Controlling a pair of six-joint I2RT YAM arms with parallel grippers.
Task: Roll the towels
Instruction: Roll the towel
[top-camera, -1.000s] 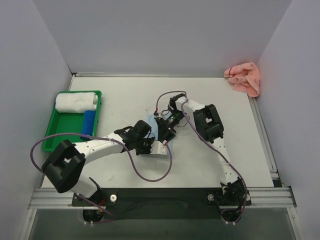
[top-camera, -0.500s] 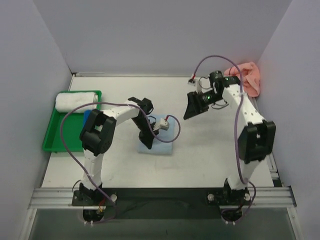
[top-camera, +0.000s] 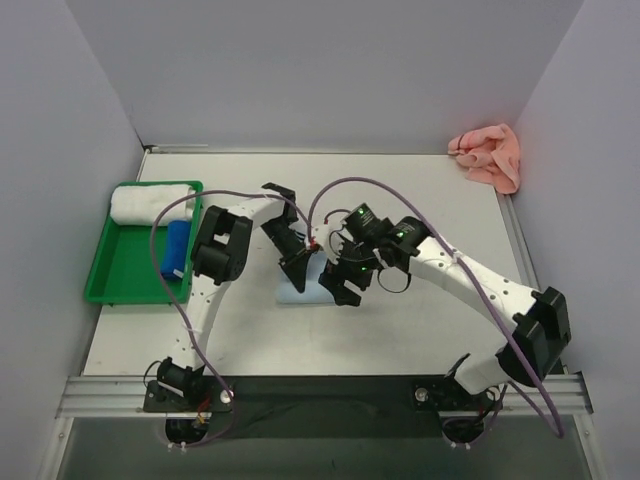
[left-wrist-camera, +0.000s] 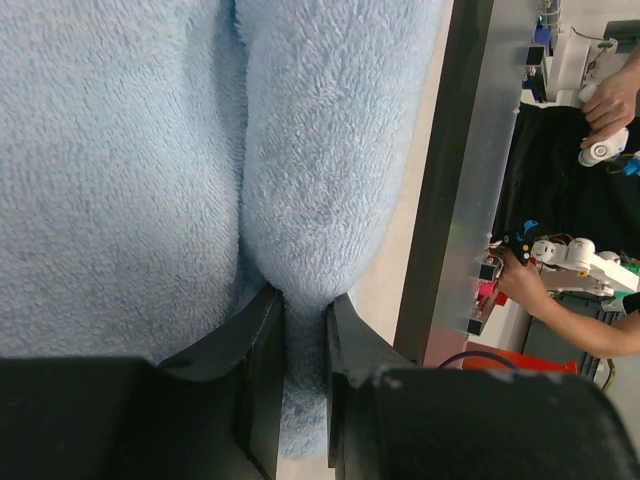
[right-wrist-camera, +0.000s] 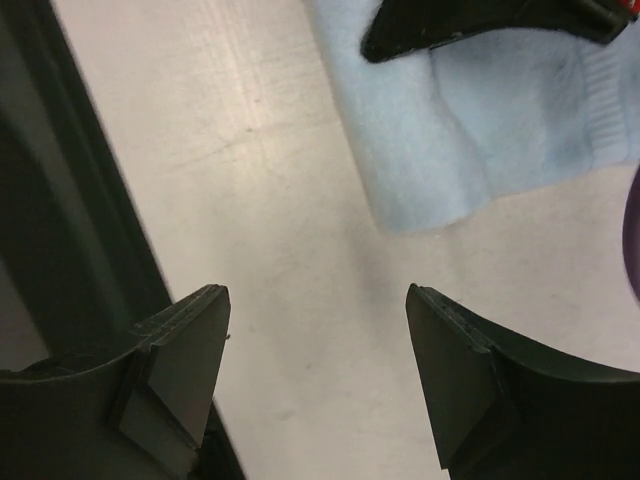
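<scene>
Blue towel (left-wrist-camera: 310, 150) fold btw left gripper (left-wrist-camera: 304, 318) jaws

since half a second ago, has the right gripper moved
Yes. The right gripper has swung away from the pink towel in the far right corner, toward the light blue towel at centre.

Light blue towel (left-wrist-camera: 120, 160), salmon pink towel (top-camera: 488, 157), green tray (top-camera: 98, 285) — white roll (top-camera: 150, 203), blue roll (top-camera: 177, 250) — purple cables (top-camera: 350, 180)

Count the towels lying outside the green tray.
2: the blue towel mid-table, pinched in the left gripper's jaws; the pink towel in the far right corner. Others may be hidden.
</scene>
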